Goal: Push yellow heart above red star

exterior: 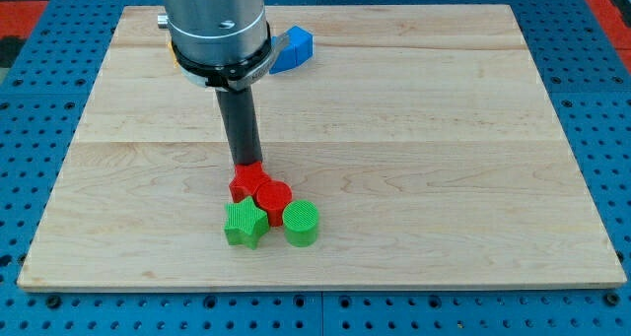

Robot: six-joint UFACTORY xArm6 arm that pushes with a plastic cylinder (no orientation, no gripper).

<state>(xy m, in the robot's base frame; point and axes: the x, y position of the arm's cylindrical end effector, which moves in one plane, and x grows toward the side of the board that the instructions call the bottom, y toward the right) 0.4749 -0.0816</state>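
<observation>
My tip [245,165] rests on the board at the top edge of a red block [244,182] that looks like the red star, in the lower middle of the view. A round red block [274,197] touches that block on its right. Only a thin yellow-orange sliver [172,53] shows at the left edge of the arm's body near the view's top. It may be the yellow heart, but its shape is hidden behind the arm.
A green star [244,224] and a round green block [302,224] sit just below the red blocks, touching them. A blue block [297,47] lies near the board's top edge, partly behind the arm. The wooden board [444,159] lies on a blue perforated table.
</observation>
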